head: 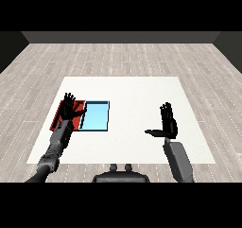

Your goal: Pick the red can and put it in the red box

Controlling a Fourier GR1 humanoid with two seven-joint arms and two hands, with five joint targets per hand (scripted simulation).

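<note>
Two hands show, both with straight, spread fingers and holding nothing: the left hand (71,108) hangs over the red tray (57,119), the right hand (167,123) over the table (132,94) at the right. No red can shows anywhere; its place cannot be told. Judging by name alone, a can would be light, stiff and smooth, best taken round its middle.
</note>
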